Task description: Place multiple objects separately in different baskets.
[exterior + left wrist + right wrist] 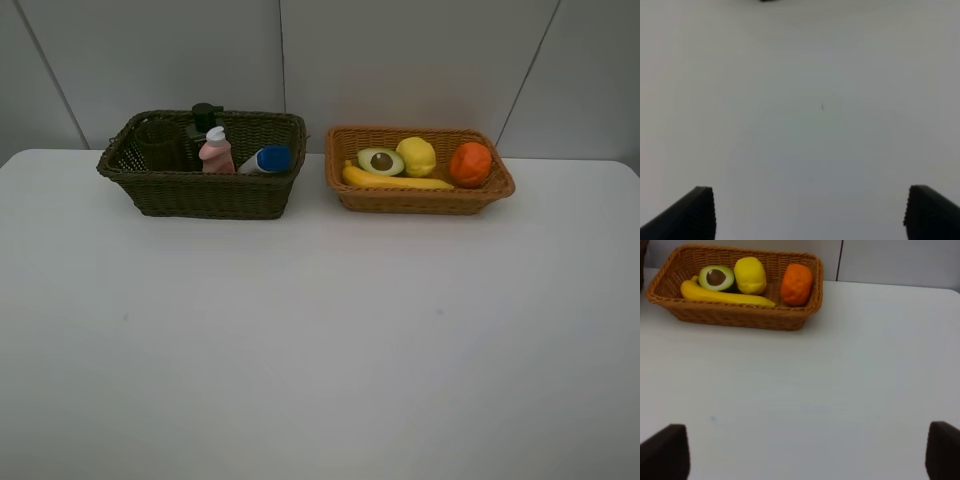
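Observation:
The dark brown-green basket (205, 195) at the back left holds the dark green pump bottle (204, 120), the small pink bottle (216, 152), the white blue-capped bottle (266, 160) and the cup (158, 145). The light orange-brown basket (420, 199) at the back right holds the banana (395, 181), halved avocado (380, 160), lemon (416, 156) and orange (470, 164). The right wrist view shows this basket (735, 317) with the same fruit. Neither arm shows in the high view. The left gripper (810, 212) and the right gripper (807, 452) are open and empty over the bare table.
The white table (320, 340) stretches from the baskets to the front edge. A grey panelled wall (400, 60) stands right behind the baskets.

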Controlling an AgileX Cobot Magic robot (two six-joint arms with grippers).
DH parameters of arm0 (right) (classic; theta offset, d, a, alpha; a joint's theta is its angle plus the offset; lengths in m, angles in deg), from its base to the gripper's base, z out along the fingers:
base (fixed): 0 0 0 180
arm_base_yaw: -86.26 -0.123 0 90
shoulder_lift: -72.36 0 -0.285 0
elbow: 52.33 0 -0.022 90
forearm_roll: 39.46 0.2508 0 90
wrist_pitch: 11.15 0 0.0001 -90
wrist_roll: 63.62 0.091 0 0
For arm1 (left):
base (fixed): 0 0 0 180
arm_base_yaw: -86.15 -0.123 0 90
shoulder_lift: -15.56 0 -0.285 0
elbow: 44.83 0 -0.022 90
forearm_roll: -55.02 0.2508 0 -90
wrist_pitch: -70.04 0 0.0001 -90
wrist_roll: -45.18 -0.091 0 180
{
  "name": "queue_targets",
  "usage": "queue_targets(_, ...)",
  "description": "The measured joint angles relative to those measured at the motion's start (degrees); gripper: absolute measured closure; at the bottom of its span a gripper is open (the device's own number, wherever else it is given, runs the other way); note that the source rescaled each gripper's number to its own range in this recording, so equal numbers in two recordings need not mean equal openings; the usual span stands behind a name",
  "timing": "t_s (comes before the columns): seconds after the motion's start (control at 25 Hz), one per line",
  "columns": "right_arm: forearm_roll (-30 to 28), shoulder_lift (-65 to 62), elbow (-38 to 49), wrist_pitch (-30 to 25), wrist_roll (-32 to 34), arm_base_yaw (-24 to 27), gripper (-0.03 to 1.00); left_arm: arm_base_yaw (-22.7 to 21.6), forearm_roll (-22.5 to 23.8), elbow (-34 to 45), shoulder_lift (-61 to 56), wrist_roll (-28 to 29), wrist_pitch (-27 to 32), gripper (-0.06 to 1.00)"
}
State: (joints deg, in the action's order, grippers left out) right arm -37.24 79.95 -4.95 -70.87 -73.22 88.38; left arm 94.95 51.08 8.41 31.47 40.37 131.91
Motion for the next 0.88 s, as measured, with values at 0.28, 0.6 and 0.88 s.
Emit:
queue_targets(0.28, 0.0, 0.0, 0.0, 0.0, 0.0, 0.0, -0.03, -5.96, -0.6, 0.0, -8.17, -0.97, 0.0, -0.05)
queue_targets(0.6, 0.0, 0.0, 0.0, 0.0, 0.0, 0.0, -0.03, -6.18, -0.63, 0.0, -8.4, -1.02, 0.0, -0.05)
queue_targets(0.88, 0.0, 0.0, 0.0, 0.0, 0.0, 0.0, -0.03, -6.18, -0.63, 0.0, -8.4, -1.02, 0.0, -0.05)
